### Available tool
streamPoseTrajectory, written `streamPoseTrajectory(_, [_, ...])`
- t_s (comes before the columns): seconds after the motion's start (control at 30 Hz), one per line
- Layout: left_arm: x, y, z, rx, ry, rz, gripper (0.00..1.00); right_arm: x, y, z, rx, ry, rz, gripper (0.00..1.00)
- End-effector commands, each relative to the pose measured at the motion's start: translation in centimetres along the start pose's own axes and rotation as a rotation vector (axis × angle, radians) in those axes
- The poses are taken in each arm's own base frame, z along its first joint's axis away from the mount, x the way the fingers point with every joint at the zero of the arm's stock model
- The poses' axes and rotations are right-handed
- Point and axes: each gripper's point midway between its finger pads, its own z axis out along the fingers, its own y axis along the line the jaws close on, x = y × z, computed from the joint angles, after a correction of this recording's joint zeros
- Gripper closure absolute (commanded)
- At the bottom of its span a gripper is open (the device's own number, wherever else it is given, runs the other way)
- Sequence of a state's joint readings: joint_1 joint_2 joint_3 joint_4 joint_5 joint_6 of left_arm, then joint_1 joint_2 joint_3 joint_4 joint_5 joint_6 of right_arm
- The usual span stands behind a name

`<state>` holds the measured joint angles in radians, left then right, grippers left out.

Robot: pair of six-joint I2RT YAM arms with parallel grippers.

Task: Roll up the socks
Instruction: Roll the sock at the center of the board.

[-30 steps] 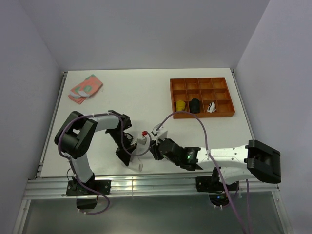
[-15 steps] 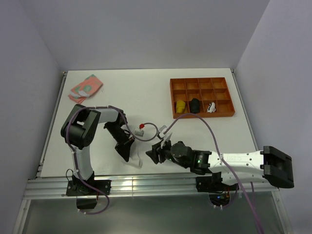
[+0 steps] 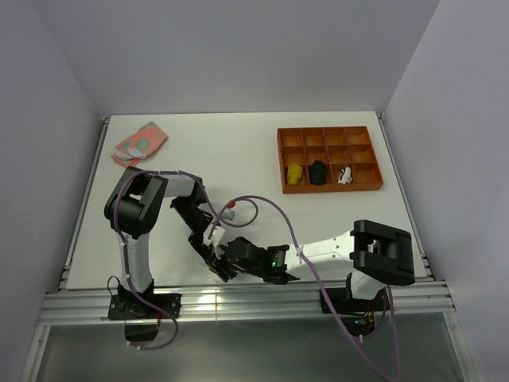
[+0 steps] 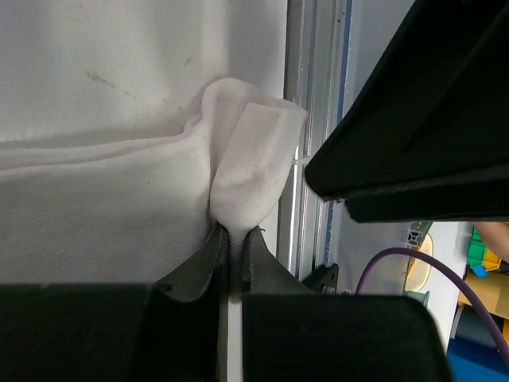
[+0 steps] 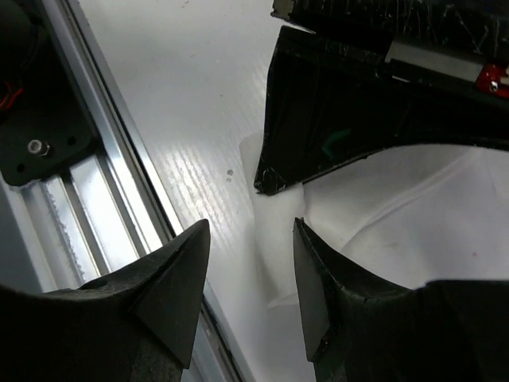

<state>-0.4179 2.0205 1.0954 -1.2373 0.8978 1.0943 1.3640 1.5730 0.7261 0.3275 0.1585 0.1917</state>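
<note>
I'm pinching a folded-up bit of the white sock (image 4: 256,163) in my left gripper (image 4: 236,235), jaws pressed nearly together on the fabric. The rest of the sock is lying flat on the surface (image 5: 183,87), right by the near rail (image 5: 87,199). My right gripper (image 5: 248,232) is hanging spread just beside the left one, over the sock's edge, gripping nothing. Risks: the grippers are crowding, so closing could be catching the left gripper instead of fabric. The thin pinch could be slipping, and the sock could be sliding over the rail.
</note>
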Motion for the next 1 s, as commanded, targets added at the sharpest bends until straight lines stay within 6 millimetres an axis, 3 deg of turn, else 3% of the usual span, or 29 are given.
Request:
streamPoseTrajectory(0.0, [-0.6,-0.3,-0.4,0.018,-0.025,0.026,1.0,-1.4,-0.2,0.8,0.022,-0.015,-0.067,0.46])
streamPoseTrajectory(0.67, [-0.5,-0.5,-0.4,0.075,-0.019,-0.003,1.0,3.1,0.6,2.9,0.033,0.11,-0.135,0.5])
streamPoseTrajectory(0.87, [-0.4,-0.6,-0.4,0.081,-0.013,-0.006,1.0,4.2,-0.6,3.5,0.102,0.137,-0.137,0.66])
streamPoseTrajectory(0.97, [-0.8,-0.6,-0.5,0.079,-0.025,0.001,1.0,4.9,-0.7,3.5,0.103,0.152,-0.132,0.81])
